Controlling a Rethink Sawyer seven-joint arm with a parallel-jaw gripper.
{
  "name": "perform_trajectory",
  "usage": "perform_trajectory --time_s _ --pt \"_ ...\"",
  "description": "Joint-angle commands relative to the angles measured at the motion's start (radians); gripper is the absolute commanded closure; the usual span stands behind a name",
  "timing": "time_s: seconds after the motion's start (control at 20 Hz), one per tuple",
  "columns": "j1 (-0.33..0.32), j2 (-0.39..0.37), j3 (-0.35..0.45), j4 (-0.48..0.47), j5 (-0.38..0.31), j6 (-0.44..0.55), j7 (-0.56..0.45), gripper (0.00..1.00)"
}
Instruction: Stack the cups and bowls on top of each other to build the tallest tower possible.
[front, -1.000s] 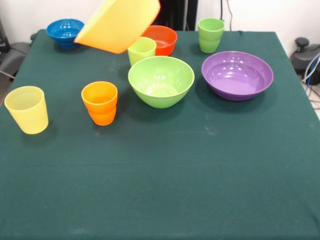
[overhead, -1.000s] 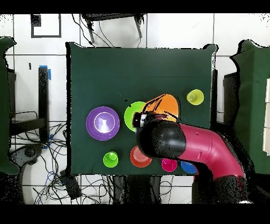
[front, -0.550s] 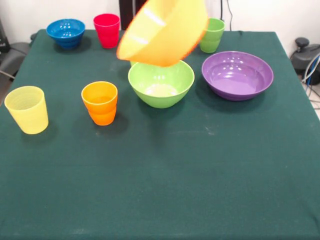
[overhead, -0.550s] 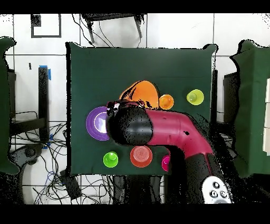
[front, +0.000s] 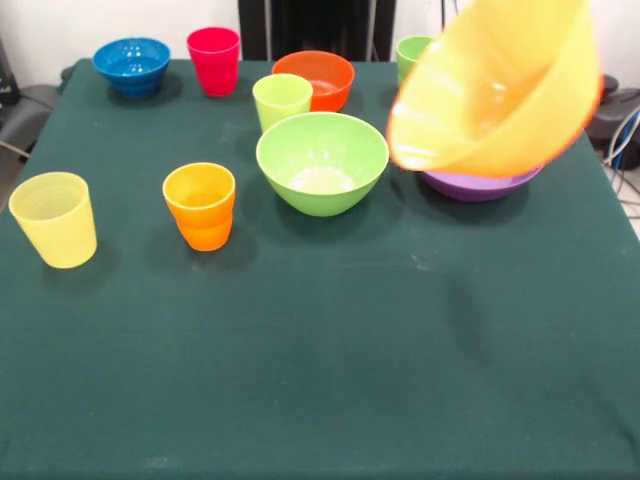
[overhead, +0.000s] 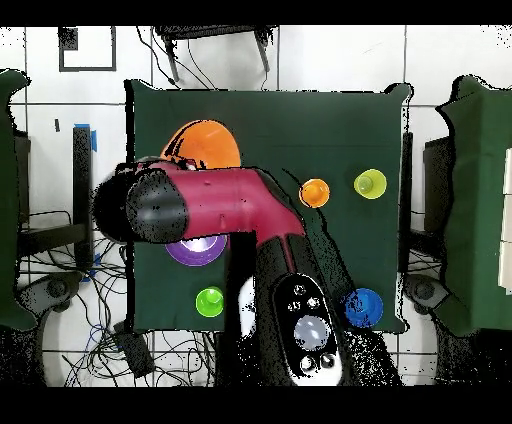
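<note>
The very large yellow-orange bowl (front: 495, 85) hangs tilted in the air over the purple bowl (front: 470, 185), which it mostly hides. In the overhead view this bowl (overhead: 203, 143) sticks out from under the red arm (overhead: 220, 195). It rides with the arm, so the gripper holds it, but the gripper itself is hidden. On the table stand the lime green bowl (front: 322, 160), small orange bowl (front: 313, 80), blue bowl (front: 131, 65), and the red-pink (front: 214, 60), lime-yellow (front: 283, 100), green (front: 410, 50), orange (front: 200, 205) and pale yellow (front: 54, 218) cups.
The dark green table (front: 330, 360) has open cloth along its near half in the front view. From overhead the arm covers the table's middle, and cables (overhead: 150, 350) lie on the floor beside the table edge.
The arm has swung the yellow-orange bowl across the table, from above the lime green bowl to above the purple bowl. The small orange bowl and lime-yellow cup show again.
</note>
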Motion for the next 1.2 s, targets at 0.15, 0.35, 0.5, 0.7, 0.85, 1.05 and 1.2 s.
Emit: perform_trajectory --time_s 0.15,0.35,0.5,0.7,0.85,1.05,1.2 --pt "0.120 0.207 -0.099 -0.259 0.025 0.013 0.294 1.00" --pt "0.116 0.273 -0.082 -0.288 0.033 -0.039 0.296 1.00" --pt "0.094 0.323 -0.053 -0.291 0.027 -0.095 0.281 1.00" --pt "0.073 0.393 -0.021 -0.313 0.030 -0.148 0.264 1.00" --pt "0.070 0.441 -0.004 -0.333 0.043 -0.164 0.264 1.00" --pt "0.038 0.495 0.048 -0.346 0.076 -0.158 0.242 1.00" --pt "0.014 0.535 0.085 -0.367 0.102 -0.127 0.221 1.00"
